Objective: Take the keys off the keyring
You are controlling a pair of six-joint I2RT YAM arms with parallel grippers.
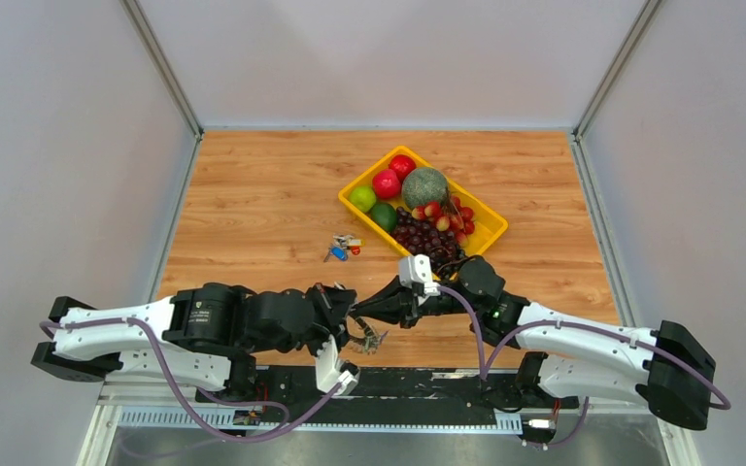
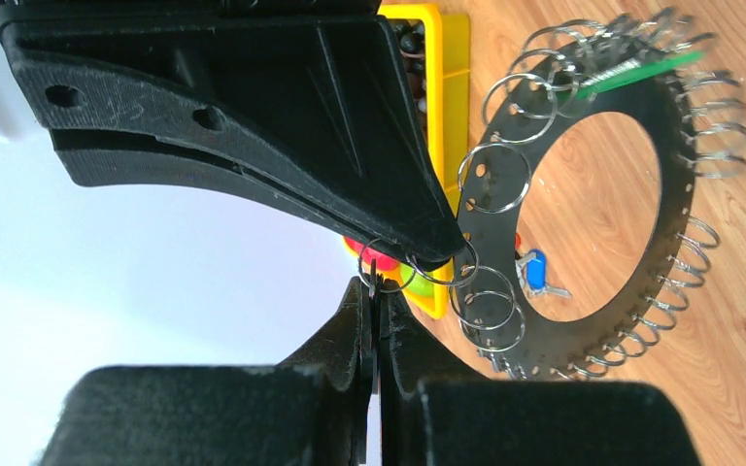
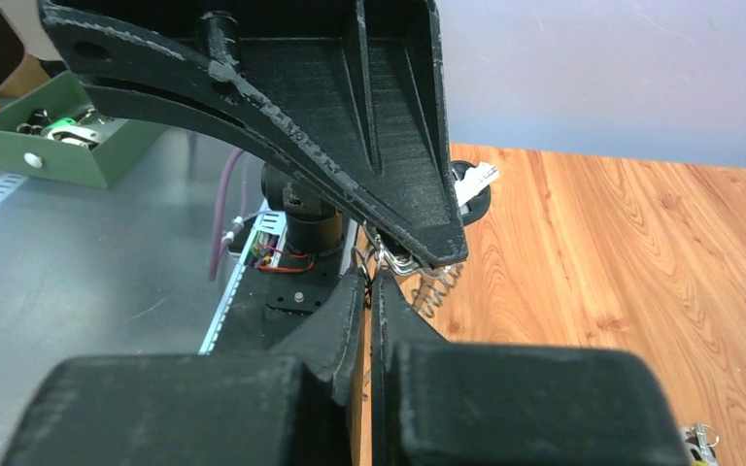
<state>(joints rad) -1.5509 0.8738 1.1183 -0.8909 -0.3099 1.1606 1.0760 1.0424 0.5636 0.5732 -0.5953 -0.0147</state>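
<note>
Keyring [image 2: 675, 214] held over middle of tabletop [image 1: 253, 194] near edge. Left jaws clamped on rim loop; right jaws closed on neighbouring loop, tip to tip. Green key [image 2: 641, 71] across ring, far side from both jaws. Blue key on tabletop.

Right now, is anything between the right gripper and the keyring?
Nothing visible. The right gripper is shut on the edge of the keyring, tip to tip with the left gripper, which pinches that edge too.

White-and-black arms [image 1: 117, 330], purple cables [image 1: 170, 381], matte black left tool [image 2: 379, 291], right tool [image 3: 369, 280]
</note>
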